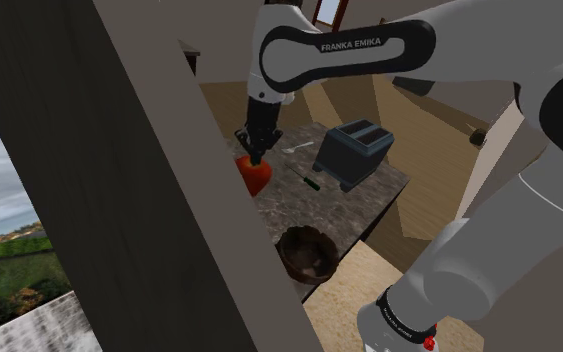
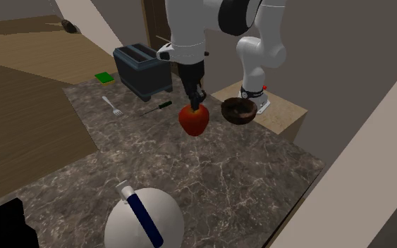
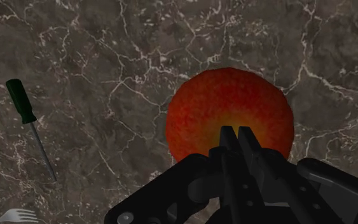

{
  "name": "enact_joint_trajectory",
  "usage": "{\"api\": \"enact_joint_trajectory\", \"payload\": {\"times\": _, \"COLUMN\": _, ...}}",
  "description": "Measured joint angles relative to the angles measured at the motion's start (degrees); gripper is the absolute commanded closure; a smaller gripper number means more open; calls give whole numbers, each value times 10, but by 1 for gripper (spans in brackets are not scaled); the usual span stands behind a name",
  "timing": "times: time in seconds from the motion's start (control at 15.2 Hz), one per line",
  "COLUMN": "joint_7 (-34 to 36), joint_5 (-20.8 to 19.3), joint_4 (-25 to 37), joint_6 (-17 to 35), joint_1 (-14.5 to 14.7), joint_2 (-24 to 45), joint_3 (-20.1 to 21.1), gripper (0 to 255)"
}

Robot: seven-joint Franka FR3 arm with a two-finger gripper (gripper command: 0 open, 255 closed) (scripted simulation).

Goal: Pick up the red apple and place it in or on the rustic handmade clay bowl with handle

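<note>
Arm: white Franka arm (image 1: 344,45) reaching from its stand (image 2: 288,116) out over the marble countertop (image 2: 211,176)
Gripper: black gripper (image 3: 237,132) pointing straight down at the crown of the red apple (image 3: 228,111); also seen from the shoulder view (image 1: 257,155) and the second exterior view (image 2: 199,103)
Pincer state: narrow, the two fingers (image 3: 227,143) drawn almost together with only a slit between them, tips pinched on the very top of the apple
Red apple: directly under the gripper, above the dark veined countertop (image 1: 319,205), between the toaster and the bowl (image 1: 254,177) (image 2: 194,120); whether it rests on the stone or hangs just clear of it cannot be told
Clay bowl: dark brown bowl (image 1: 307,252) at the counter's corner beside the stand, apart from the apple, nothing inside it (image 2: 238,111)
Toaster: dark grey two-slot toaster (image 2: 142,69) upright on the counter, off to one side of the apple as seen from the stand (image 1: 354,152)
Screwdriver: green-handled screwdriver (image 3: 26,114) lying flat between toaster and apple (image 2: 156,107) (image 1: 311,181)
Fork: pale fork (image 2: 112,106) flat on the stone near the screwdriver (image 3: 9,216)
Green pad: small flat green item (image 2: 104,77) just beside the toaster
Foreground vessel: white round vessel with a blue handle (image 2: 161,215) at the second exterior view's bottom edge, well apart from the apple
</note>
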Motion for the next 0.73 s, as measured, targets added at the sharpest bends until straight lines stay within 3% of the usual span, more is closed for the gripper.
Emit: {"api": "enact_joint_trajectory", "payload": {"times": 0.73, "joint_7": -1, "joint_5": 2, "joint_4": 71, "joint_6": -84, "joint_1": -1, "joint_2": -14, "joint_3": -2, "gripper": 255}}
